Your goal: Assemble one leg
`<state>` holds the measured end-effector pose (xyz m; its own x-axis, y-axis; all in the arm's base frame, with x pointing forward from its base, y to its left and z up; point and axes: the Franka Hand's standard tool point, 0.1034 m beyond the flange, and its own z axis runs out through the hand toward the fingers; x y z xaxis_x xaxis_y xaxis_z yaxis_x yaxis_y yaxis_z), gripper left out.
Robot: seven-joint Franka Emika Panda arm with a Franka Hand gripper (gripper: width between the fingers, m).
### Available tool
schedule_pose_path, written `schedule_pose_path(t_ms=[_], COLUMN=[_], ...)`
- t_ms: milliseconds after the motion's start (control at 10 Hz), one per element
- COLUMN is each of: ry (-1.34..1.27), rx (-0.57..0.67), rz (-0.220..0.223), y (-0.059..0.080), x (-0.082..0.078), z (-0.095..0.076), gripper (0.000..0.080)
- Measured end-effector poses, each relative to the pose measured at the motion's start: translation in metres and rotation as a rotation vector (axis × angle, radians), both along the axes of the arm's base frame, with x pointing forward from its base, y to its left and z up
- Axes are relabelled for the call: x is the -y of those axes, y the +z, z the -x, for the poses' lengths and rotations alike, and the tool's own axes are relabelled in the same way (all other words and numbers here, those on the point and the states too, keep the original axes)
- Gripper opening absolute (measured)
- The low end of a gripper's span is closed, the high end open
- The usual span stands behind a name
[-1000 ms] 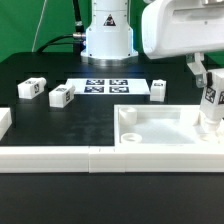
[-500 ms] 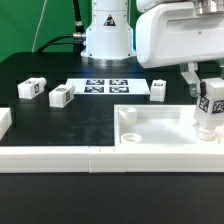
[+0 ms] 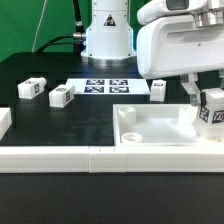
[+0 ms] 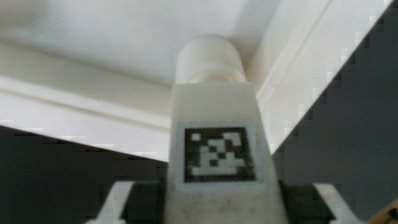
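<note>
The tool (image 3: pixel 207 106) is clamped on the leg (image 3: pixel 213 108), its fingers closed narrowly against the two sides of the small white block. In the exterior view the leg stands upright, over the corner of the large white tray-like piece (image 3: pixel 160 112) at the exterior view's right, with a square tag mark on its facing side. In the wrist view the fingers (image 4: pixel 125 205) press the leg (image 4: pixel 214 110) from both sides, the tool (image 4: pixel 217 205) centred on it. The tag faces the camera and the leg's rounded end points down toward the tray-like piece (image 4: pixel 107 90), beside its raised wall; whether that end touches cannot be told. On the black surface (image 3: pixel 60 125) a loose leg (image 3: pixel 30 88) lies toward the exterior view's left, with a second loose leg (image 3: pixel 62 95) near it. A third loose leg (image 3: pixel 158 90) lies just beside the marker board (image 3: pixel 105 87). Long white border rails (image 3: pixel 60 156) run along the near edge.
</note>
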<state>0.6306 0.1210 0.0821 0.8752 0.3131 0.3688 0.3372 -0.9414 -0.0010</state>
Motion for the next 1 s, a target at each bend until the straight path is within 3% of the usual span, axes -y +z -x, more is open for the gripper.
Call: schedule_pose_path(t_ms=[400,500,600,1000], ry=[-0.003,-0.003,-0.003,-0.003], rx=[0.042,0.042,0.042,0.042], rz=[-0.006,-0.006,-0.006,-0.006], y=[0.0001,0.0000,0.0000,0.0000], x=[-0.0001,-0.0001,-0.0001,-0.0001], z=[0.0005,0.0005,0.0005,0.0005], gripper=[0.0294,0.0476,0.0590,0.0646])
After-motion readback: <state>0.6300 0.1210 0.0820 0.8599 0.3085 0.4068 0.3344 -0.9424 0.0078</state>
